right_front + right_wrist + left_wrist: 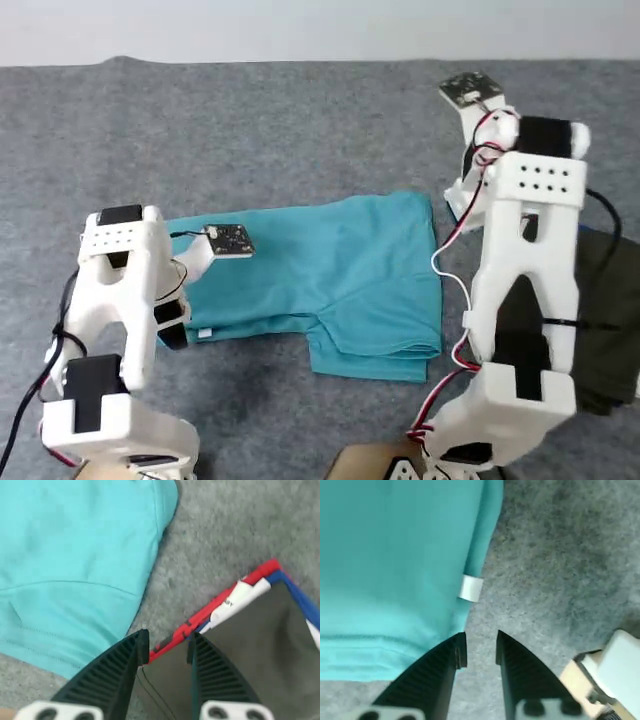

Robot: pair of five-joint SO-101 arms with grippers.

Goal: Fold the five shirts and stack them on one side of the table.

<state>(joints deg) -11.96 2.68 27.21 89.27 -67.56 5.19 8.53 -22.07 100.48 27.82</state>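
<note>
Teal shirt [350, 270] lies mid-frame, left gripper [481, 645] and right gripper [168, 645] both parted and empty, seemingly flanking it to fold.

Left arm [118, 300] folded low, wrist pitched down. Left gripper [480, 652] faces downward, jaws parted by a narrow gap. Right arm [525, 270] stands taller, stretched forward. Right gripper [167, 650] also faces downward, jaws slightly apart.
</note>
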